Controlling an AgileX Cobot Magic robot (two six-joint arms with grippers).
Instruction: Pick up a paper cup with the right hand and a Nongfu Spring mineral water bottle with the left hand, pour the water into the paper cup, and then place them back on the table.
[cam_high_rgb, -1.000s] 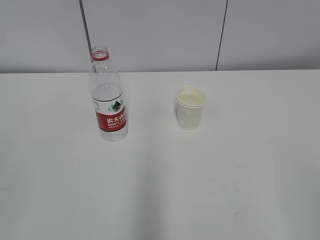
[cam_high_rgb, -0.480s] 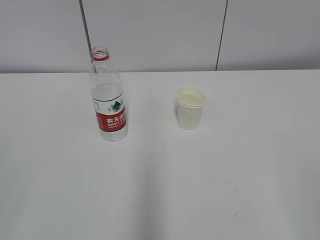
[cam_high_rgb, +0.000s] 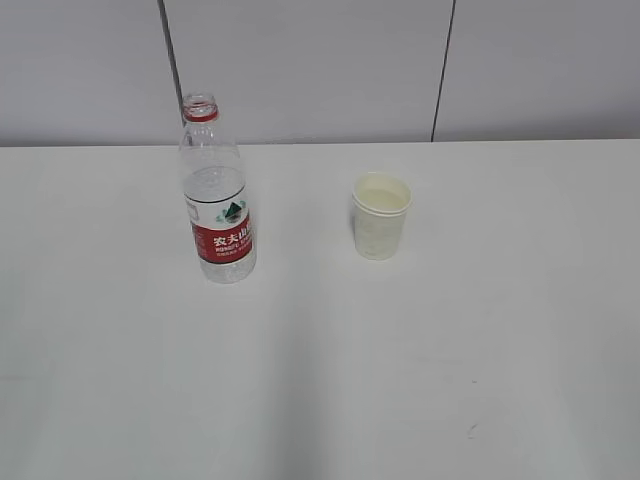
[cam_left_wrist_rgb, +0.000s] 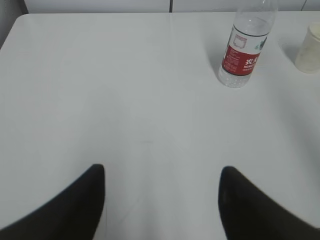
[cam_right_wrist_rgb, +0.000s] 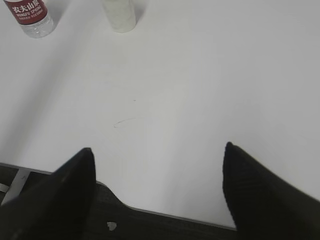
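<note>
Bottle (cam_high_rgb: 217, 200) stands uncapped at nine o'clock of the cup (cam_high_rgb: 381, 216) on the bench (cam_high_rgb: 320, 380). Both sets of fingers (cam_left_wrist_rgb: 85, 200) (cam_right_wrist_rgb: 65, 190) hang open, empty. A squeezing grip could spurt water or crush the cup.

Wide white bench (cam_high_rgb: 420, 380), plain and flat, running back to a grey panelled wall (cam_high_rgb: 300, 70). Standing upright on it, left of centre: clear Nongfu Spring mineral water bottle (cam_high_rgb: 215, 200), uncapped, red neck ring, red-and-white label, partly filled. To its right, well apart: small cream paper cup (cam_high_rgb: 381, 216), upright, open mouth up. Near right: small dark scuff mark (cam_high_rgb: 471, 430) on the surface.
</note>
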